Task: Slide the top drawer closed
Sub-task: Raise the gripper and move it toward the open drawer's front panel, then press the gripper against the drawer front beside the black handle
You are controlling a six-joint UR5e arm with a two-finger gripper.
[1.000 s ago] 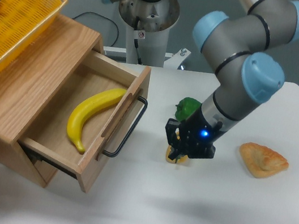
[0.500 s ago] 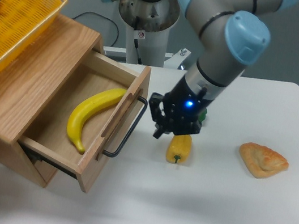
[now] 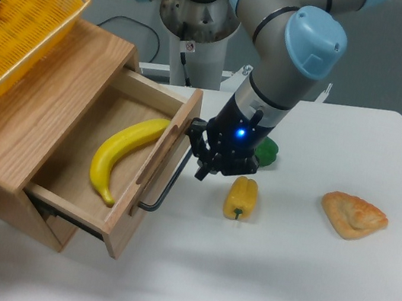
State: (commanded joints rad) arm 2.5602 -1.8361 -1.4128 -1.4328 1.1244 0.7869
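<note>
Approach step. Top drawer (image 3: 116,175) pulled well open at centre-left of frame, banana (image 3: 121,154) inside. Gripper (image 3: 201,157) just beside black bar handle (image 3: 171,180); jaws' opening cannot be told, nothing visibly held. Next: press front panel leftward.

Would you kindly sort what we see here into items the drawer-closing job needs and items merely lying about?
Needed:
top drawer
its black bar handle
end effector

Lying about:
banana inside the drawer
yellow pepper
green pepper
pastry
yellow woven basket
</note>
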